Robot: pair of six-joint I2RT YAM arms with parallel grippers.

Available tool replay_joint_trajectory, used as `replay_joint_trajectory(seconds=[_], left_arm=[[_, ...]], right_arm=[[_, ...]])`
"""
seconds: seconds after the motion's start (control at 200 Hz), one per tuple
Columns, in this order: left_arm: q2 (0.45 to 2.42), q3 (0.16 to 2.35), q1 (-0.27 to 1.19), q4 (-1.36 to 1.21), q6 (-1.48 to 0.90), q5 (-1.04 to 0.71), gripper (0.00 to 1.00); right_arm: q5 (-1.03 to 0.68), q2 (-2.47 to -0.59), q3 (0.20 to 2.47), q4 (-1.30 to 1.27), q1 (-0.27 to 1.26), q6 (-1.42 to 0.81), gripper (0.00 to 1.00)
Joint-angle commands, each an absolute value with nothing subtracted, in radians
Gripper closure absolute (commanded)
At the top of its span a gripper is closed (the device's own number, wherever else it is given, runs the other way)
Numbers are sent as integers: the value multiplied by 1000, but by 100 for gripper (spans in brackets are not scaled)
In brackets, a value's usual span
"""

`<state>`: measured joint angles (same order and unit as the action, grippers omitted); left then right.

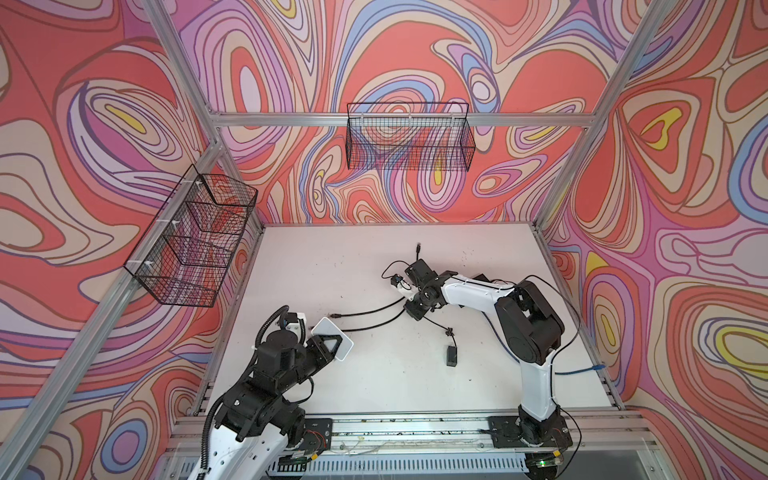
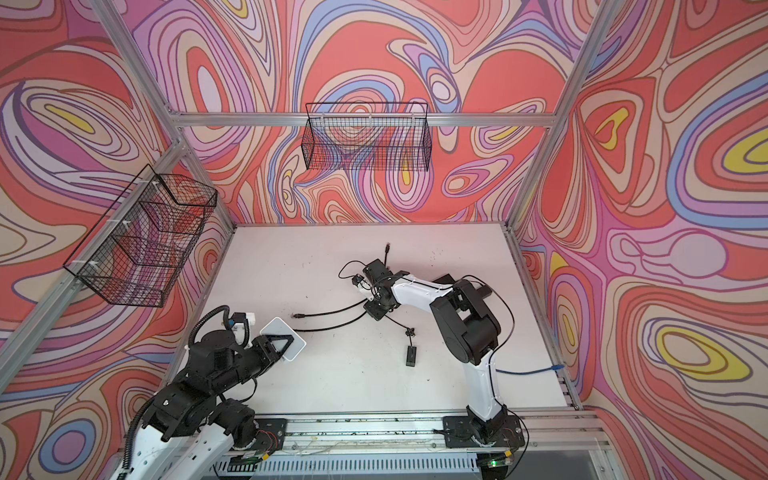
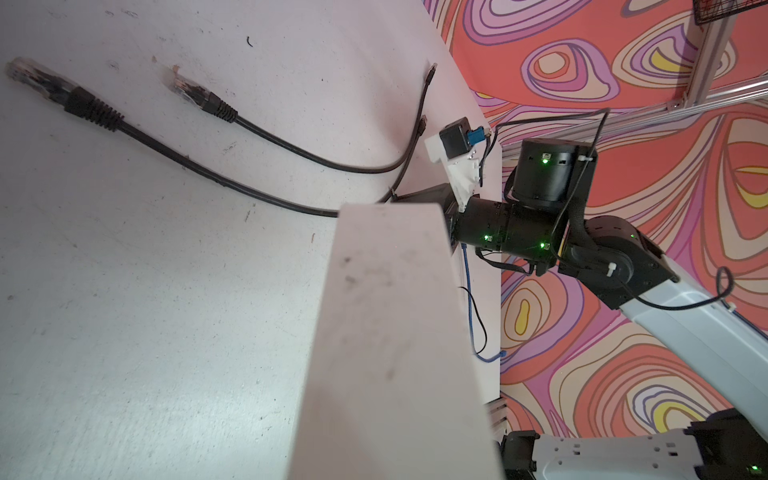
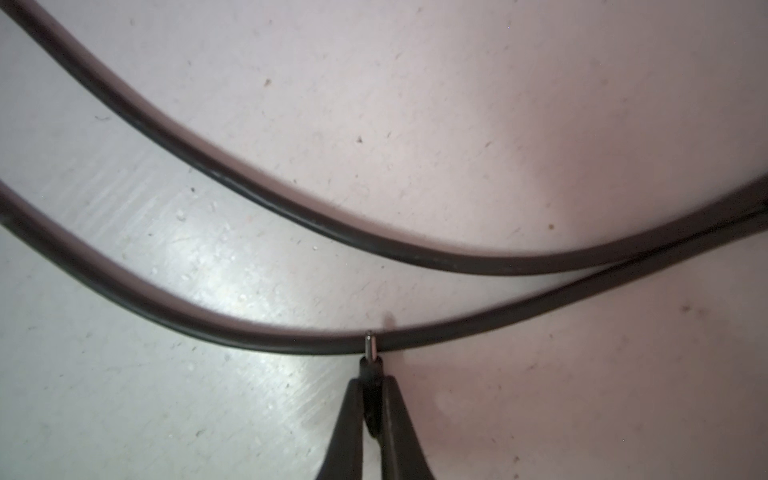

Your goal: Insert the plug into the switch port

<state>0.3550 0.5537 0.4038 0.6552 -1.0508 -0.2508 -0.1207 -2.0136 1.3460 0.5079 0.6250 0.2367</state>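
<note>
The right arm (image 1: 469, 291) rises from its base at 5 o'clock on the counter (image 1: 332, 257), elbow high, and folds toward the centre with the wrist tipped down. The right tool (image 4: 371, 384) is pressed together on the plug (image 4: 370, 368). The plug's long axis runs in line with the fingers, metal pin leading outward, tip at a black cable (image 4: 208, 328). The left arm (image 1: 274, 361) is low at 7 o'clock and stretches toward 1 o'clock. The left tool (image 1: 331, 345) clamps the white switch (image 1: 328, 328), which is held tilted.
</note>
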Motion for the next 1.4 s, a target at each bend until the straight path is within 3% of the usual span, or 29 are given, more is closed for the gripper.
replay_joint_trajectory(seconds=[0.0,0.21,0.381,0.696,1.092,1.392], left_arm=[[348,571,396,651,-1041,-247,83],[377,572,396,586,-1040,-274,83],[435,535,397,399,-1044,-337,84],[640,525,396,96,-1084,-436,84],[864,584,397,-23,-1033,-558,85],[917,585,397,-80,-1033,-587,85]], right_arm=[[-174,-1949,1301,466,629,198,100],[-265,-1810,1254,471,630,103,100],[-405,-1657,1145,385,648,-113,100],[-413,-1472,999,239,811,-379,100],[-379,-1410,966,219,869,-426,100],[-391,-1422,967,200,871,-440,100]])
